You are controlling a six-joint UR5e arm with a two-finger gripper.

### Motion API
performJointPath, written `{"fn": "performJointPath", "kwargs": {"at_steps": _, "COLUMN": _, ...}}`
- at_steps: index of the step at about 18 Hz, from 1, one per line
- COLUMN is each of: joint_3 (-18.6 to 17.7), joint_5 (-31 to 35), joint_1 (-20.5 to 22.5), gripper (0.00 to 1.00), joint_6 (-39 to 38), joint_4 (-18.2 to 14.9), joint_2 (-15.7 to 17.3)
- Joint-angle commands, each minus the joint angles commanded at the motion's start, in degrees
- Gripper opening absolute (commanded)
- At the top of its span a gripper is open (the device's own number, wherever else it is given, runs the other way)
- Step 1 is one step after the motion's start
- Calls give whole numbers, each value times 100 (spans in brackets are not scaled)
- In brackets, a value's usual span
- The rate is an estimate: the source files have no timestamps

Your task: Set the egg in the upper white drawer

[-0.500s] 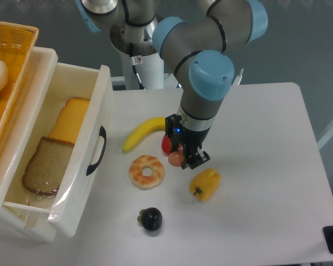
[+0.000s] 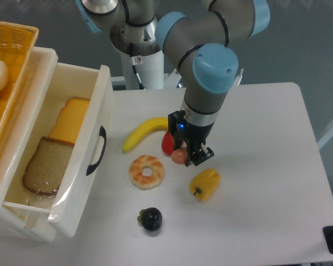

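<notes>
Mid-table, just right of the red pepper (image 2: 167, 143), the egg (image 2: 179, 156) is held above the table at the tips of the gripper (image 2: 188, 157). Small, smooth, rounded: likely light, rigid and slippery. Best pinched across its narrow middle, gently. Upper white drawer (image 2: 94, 102) stands open, well left.

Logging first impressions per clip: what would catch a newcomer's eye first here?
The arm fills the middle, its gripper holding the egg above the table near the red pepper and banana. At left the upper white drawer stands open, holding a bread slice and cheese.
</notes>
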Motion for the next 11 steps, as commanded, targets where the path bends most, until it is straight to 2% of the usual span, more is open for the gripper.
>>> {"fn": "performJointPath", "kwargs": {"at_steps": 8, "joint_3": 26, "joint_5": -9, "joint_1": 0, "gripper": 15, "joint_6": -17, "joint_4": -35, "joint_2": 97}}
{"fn": "performJointPath", "kwargs": {"at_steps": 11, "joint_3": 26, "joint_5": 9, "joint_1": 9, "gripper": 15, "joint_6": -385, "joint_4": -123, "joint_2": 167}}
